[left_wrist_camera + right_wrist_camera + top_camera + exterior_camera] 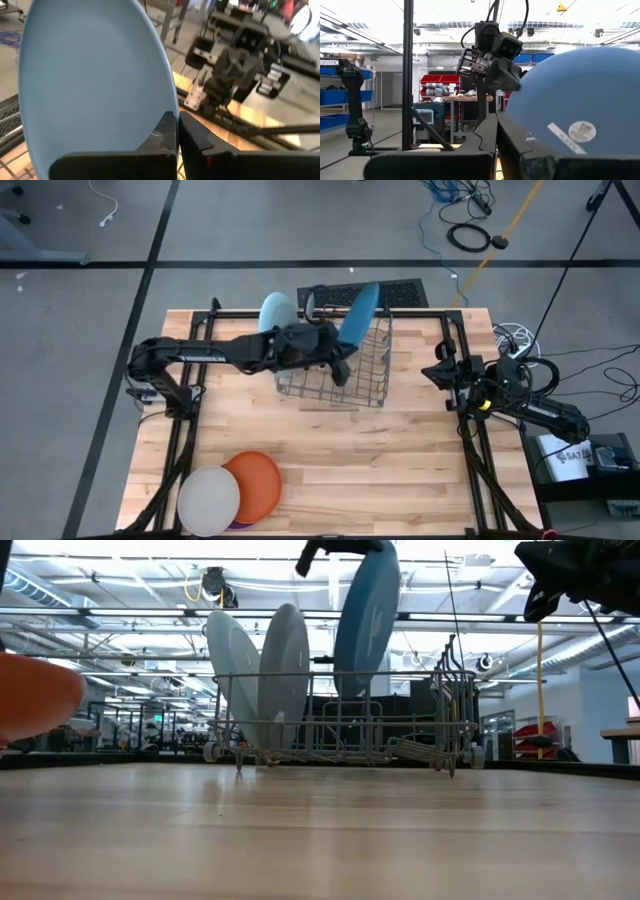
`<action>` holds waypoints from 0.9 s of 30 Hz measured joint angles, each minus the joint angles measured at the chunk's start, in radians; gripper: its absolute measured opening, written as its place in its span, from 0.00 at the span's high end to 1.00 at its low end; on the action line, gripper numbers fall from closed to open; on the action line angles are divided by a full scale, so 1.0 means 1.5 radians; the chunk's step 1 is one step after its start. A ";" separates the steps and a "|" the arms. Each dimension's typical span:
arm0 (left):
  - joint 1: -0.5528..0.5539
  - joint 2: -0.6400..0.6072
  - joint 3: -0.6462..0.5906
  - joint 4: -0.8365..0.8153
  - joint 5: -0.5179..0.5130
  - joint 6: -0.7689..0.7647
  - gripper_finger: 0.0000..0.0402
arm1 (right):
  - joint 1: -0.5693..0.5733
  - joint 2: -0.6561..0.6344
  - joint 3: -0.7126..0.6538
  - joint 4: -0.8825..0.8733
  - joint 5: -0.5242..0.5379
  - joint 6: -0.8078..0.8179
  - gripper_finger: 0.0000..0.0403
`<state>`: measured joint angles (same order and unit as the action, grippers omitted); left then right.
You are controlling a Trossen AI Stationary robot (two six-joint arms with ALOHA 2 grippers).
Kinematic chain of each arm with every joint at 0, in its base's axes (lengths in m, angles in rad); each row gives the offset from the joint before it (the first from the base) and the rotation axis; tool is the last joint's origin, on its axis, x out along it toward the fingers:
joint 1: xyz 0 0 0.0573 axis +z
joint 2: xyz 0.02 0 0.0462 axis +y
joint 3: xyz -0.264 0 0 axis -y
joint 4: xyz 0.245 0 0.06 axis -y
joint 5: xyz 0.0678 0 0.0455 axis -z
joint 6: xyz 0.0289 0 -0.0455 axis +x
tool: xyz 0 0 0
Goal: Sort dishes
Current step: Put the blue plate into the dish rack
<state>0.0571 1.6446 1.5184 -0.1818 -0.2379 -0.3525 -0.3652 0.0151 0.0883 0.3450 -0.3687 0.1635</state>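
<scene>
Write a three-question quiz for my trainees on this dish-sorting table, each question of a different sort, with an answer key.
1. True or false: the left gripper holds the darker blue plate above the wire rack.
2. How many plates stand upright in the rack in the low view, not counting the held one?
3. Multiple choice: the orange plate lies A) in the rack, B) at the table's near-left corner beside the off-white plate, C) under the right gripper.

Key: 1 true. 2 two: the light blue plate and the pale grey plate. 3 B.
</scene>
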 joint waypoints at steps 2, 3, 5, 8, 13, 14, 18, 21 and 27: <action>0.009 -0.029 -0.048 0.047 0.002 -0.020 1.00 | 0.000 0.000 0.000 0.000 0.000 0.000 0.99; 0.013 -0.047 -0.074 0.063 0.003 -0.024 1.00 | 0.000 0.000 0.000 0.000 0.000 0.000 0.99; 0.018 -0.083 -0.127 0.093 0.001 -0.042 1.00 | 0.000 0.000 0.000 -0.001 0.000 0.000 0.99; 0.020 -0.134 -0.202 0.140 -0.007 -0.058 1.00 | 0.000 0.000 0.000 -0.007 0.000 -0.004 0.99; 0.019 -0.196 -0.282 0.149 -0.053 -0.076 1.00 | 0.000 0.000 0.000 -0.020 0.003 -0.012 0.99; 0.019 -0.205 -0.293 0.148 -0.064 -0.081 1.00 | 0.000 0.000 0.000 -0.020 0.003 -0.011 0.99; 0.018 -0.245 -0.335 0.152 -0.104 -0.108 1.00 | 0.000 0.000 0.000 -0.020 0.003 -0.007 0.99; 0.018 -0.273 -0.358 0.152 -0.124 -0.117 1.00 | 0.000 0.000 0.000 -0.023 0.003 -0.006 0.99; -0.001 -0.335 -0.396 0.151 -0.206 -0.128 1.00 | 0.000 0.000 0.000 -0.028 0.003 -0.006 0.99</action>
<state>0.0561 1.1425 0.9242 0.0443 -0.5461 -0.5443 -0.3649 0.0151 0.0883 0.3028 -0.3644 0.1551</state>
